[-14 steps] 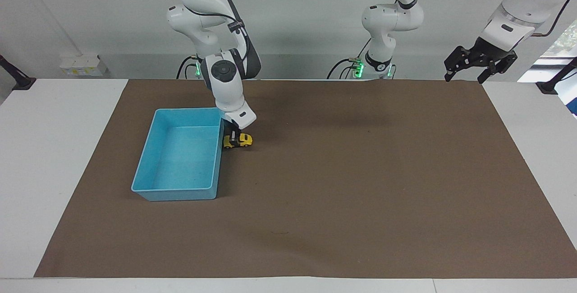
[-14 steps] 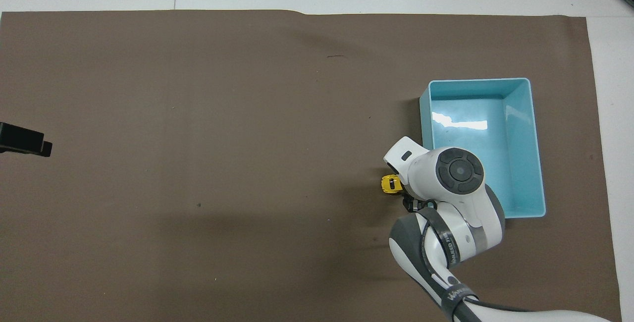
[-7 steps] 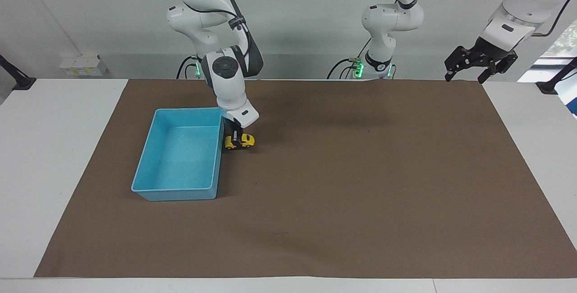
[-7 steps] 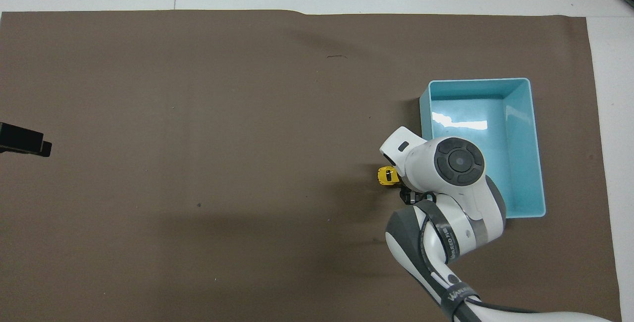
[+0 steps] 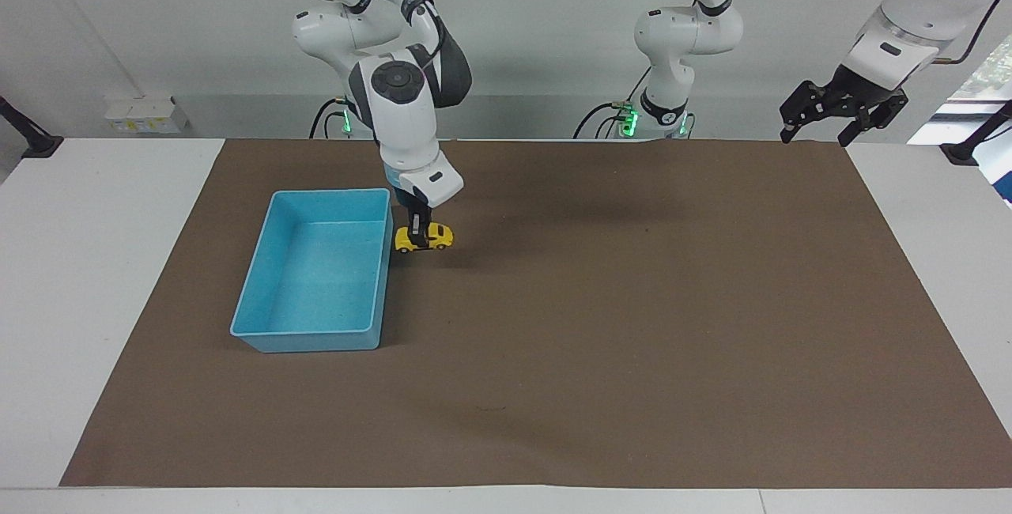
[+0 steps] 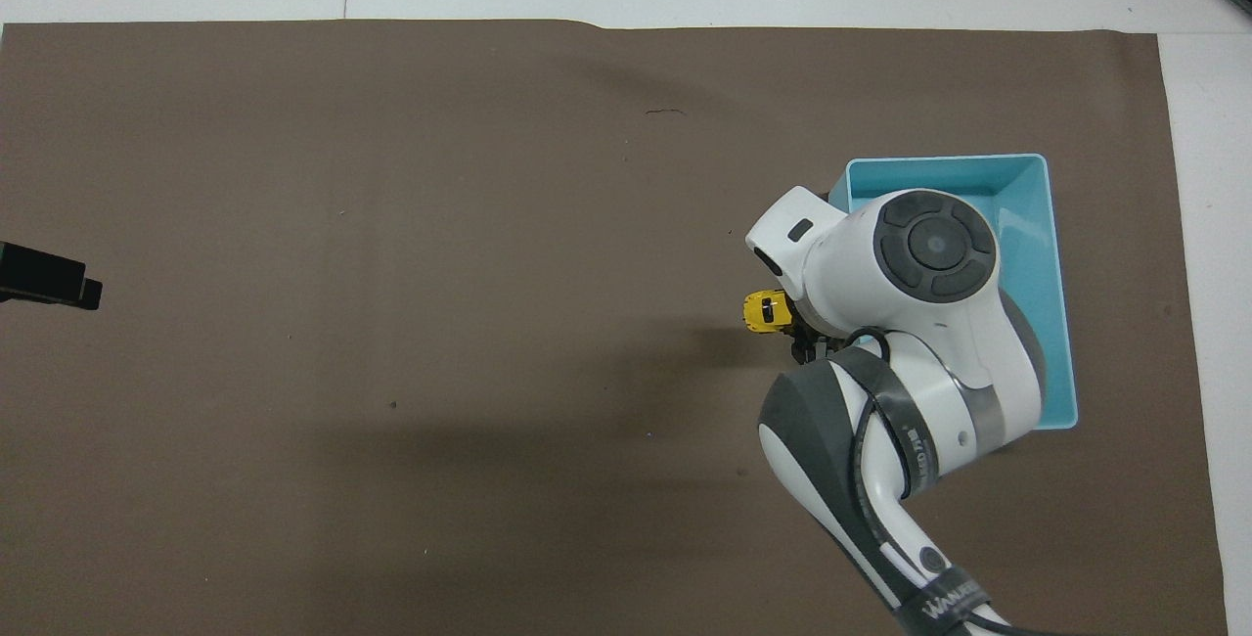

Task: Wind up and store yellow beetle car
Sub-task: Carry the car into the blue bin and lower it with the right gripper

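Observation:
The yellow beetle car [image 5: 425,238] is tiny, with dark windows and black wheels. My right gripper [image 5: 417,229] points down and is shut on it. It holds the car a little above the brown mat, just beside the long wall of the blue bin [image 5: 316,194] that faces the table's middle. In the overhead view the car [image 6: 764,311] sticks out from under the right wrist, which hides the fingers and part of the bin [image 6: 1064,323]. The bin has nothing in it. My left gripper [image 5: 819,128] waits open, high over the middle of the mat's edge at the left arm's end.
A brown mat [image 5: 632,324] covers most of the white table. The left gripper's dark tip [image 6: 44,281] shows at the edge of the overhead view.
My right gripper has risen with the car in it, lifting it off the mat and a little away from the robots along the bin's wall. The left arm has not moved.

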Tool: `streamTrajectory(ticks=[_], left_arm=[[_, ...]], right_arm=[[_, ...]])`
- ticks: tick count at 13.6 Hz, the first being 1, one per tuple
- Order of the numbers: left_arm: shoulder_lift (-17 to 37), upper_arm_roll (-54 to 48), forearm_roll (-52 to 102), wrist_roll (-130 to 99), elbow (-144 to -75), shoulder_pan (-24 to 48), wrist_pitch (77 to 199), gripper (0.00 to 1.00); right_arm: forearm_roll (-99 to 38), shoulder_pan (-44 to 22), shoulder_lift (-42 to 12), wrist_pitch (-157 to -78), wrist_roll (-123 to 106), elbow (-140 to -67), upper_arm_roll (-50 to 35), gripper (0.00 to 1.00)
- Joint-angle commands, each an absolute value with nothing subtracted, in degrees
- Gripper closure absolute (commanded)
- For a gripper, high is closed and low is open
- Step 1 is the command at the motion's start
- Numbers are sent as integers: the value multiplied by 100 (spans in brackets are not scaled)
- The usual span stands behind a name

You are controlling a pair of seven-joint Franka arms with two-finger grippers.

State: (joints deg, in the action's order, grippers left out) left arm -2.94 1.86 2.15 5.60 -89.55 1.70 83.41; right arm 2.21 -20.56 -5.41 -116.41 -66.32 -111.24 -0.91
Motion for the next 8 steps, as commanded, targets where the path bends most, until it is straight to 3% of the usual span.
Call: streamTrajectory(ticks=[1, 8], left_arm=[[-343, 141, 202, 527, -8921, 88, 8297, 0], [-343, 141, 202, 527, -8921, 88, 8297, 0]], right_arm=[[263, -1881, -317, -11242, -6591, -11004, -44, 100], [281, -625, -281, -11092, -7988, -11170, -53, 100]])
